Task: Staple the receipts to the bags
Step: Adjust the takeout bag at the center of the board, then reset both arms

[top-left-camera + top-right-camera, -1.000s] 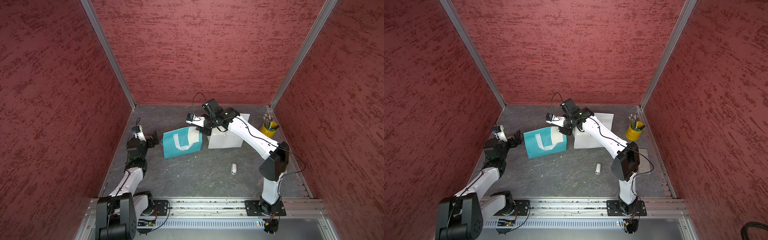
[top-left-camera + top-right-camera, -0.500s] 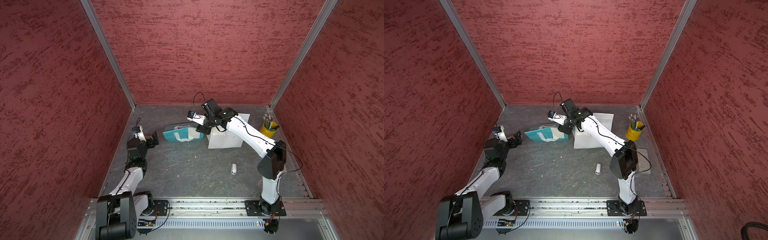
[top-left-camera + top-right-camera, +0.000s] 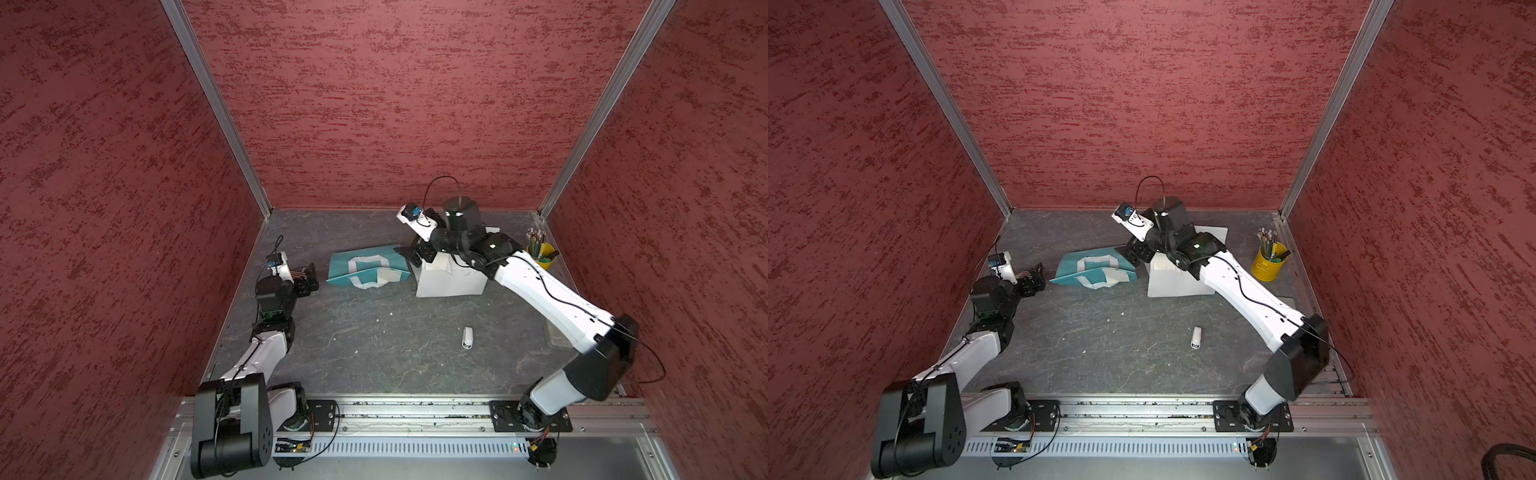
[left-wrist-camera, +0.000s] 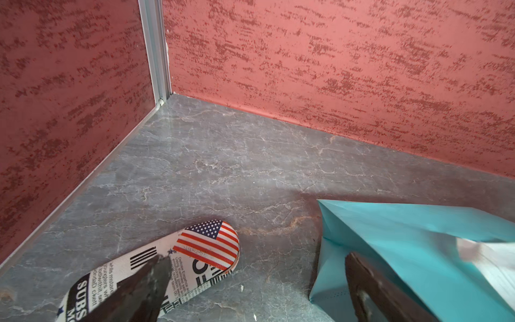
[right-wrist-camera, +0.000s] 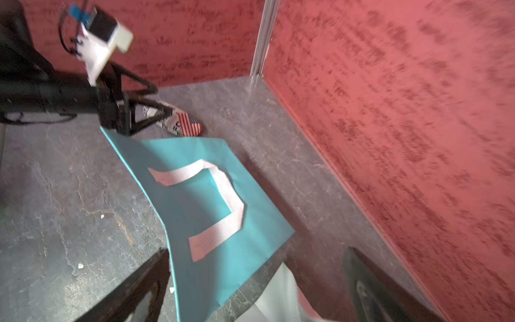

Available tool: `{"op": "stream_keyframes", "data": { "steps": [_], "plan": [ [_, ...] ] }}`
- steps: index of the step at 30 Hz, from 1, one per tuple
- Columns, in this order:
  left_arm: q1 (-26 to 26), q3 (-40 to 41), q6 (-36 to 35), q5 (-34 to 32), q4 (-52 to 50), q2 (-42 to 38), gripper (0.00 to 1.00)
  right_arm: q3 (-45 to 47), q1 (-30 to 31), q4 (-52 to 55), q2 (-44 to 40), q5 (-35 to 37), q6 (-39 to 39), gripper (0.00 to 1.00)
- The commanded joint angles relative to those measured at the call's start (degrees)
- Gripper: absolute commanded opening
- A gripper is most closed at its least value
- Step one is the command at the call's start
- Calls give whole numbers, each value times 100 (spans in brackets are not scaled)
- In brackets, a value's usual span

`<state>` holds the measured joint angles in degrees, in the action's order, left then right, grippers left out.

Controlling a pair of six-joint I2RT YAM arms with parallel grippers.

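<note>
yellow pencil cup [image 3: 542, 255], flag-printed oval board [image 4: 206, 245]

Teal bag [image 3: 397, 261] beside white bag [image 3: 451, 280]

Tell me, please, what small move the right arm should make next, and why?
Probably lift the right gripper clear of the teal bag and turn it toward the small white stapler. Its jaws stand open and empty by the bag's edge, the bag lies on the table, and the stapler lies untouched in the open, nearer this arm than the left gripper.
</note>
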<state>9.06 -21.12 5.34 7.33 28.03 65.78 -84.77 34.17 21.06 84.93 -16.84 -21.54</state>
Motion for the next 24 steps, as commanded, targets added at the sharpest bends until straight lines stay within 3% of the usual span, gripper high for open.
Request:
{"op": "stream_keyframes", "data": {
  "steps": [1, 3, 7, 10, 12, 14, 18, 20, 24],
  "plan": [
    [-166, -16, -183, -148, 411, 202, 100, 996, -498, -1919, -956, -371, 1113, 99],
    [-257, 34, -211, -246, 696, 380, 100, 1760, -870, -2612, -1600, 202, 1758, 99],
    [-454, 155, -437, -570, 1339, 832, 100, 3192, -1717, -3153, -2654, 2247, 2574, 99],
    [-414, 110, -315, -610, 1465, 1035, 100, 4178, -2474, -3426, -3167, 3115, 2937, 99],
    [-371, 88, -222, -543, 1555, 1139, 100, 4826, -3059, -3595, -3327, 3357, 3354, 99],
    [-350, 331, -102, -597, 2323, 1423, 100, 5447, -3544, -3911, -3408, 3324, 3614, 99],
    [-488, 700, -249, -679, 3910, 2307, 100, 6766, -3928, -5585, -3272, 3244, 3424, 99],
    [-488, 509, -218, -666, 3180, 2087, 100, 7390, -3959, -6852, -2844, 3338, 3113, 99],
    [-539, 230, -299, -697, 2885, 2213, 100, 7846, -3972, -8565, -1580, 3409, 2726, 99]
  ]
}}
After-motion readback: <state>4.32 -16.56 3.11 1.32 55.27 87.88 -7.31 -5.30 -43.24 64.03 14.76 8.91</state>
